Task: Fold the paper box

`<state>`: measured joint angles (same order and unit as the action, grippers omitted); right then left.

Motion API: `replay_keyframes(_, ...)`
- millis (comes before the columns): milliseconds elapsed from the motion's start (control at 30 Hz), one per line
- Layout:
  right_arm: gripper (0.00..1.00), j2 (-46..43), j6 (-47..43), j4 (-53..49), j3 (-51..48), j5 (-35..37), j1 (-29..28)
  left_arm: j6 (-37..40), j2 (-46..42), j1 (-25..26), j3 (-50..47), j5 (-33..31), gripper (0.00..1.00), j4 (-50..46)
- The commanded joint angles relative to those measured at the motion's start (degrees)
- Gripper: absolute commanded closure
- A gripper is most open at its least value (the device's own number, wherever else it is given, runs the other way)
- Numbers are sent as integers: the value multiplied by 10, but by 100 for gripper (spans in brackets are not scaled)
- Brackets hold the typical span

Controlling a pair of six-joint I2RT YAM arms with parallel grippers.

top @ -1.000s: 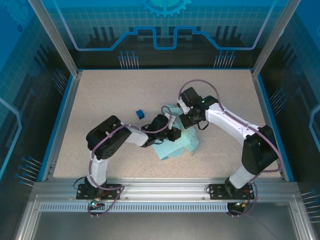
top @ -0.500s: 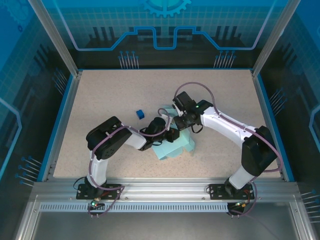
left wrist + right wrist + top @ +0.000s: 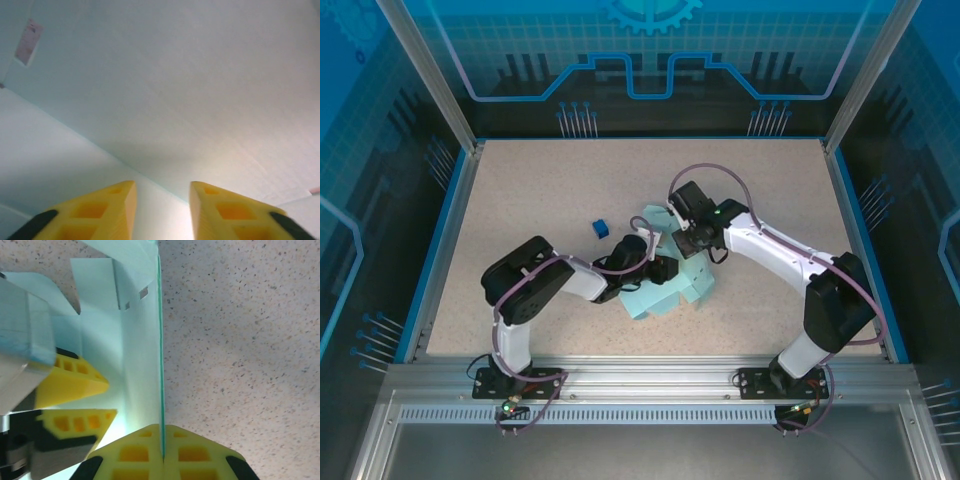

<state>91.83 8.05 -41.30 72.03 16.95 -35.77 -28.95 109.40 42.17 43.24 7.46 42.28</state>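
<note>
One paper box (image 3: 672,292), flaps partly raised, was seen near the centre of one table (image 3: 540,190). One blue cube (image 3: 601,229) was noted at its 10 o'clock, apart. Two grippers were counted. The right gripper (image 3: 161,427) was pinched on a card edge at the box's 12 o'clock. The left gripper (image 3: 162,187) was parted slightly, nothing gripped.

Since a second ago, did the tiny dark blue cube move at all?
No. The tiny dark blue cube sits equally far from the table's blue left rim as before.
</note>
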Motion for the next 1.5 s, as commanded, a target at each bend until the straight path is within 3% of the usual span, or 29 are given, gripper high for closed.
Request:
replay_keyframes(0,100,-9,-53,2,11,20,11,-5,-42,3,-16,-11,59,-9)
replay_keyframes(267,100,-22,-154,7,3,54,19,-17,-132,-18,-52,-36,51,-43)
replay_keyframes(667,100,-30,-280,141,-76,175,-6,-17,-269,-148,-72,-27,48,-179)
replay_keyframes(833,100,-24,-323,210,-109,225,-25,-12,-282,-175,-45,-27,47,-223)
replay_keyframes(1133,100,-14,-390,329,-166,302,-44,-6,-258,-180,-38,13,45,-196)
replay_keyframes(1300,100,-27,-401,331,-170,279,-41,11,-242,-179,-30,38,42,-177)
replay_keyframes(1467,100,-53,-376,255,-150,192,-21,60,-226,-180,-13,46,38,-176)
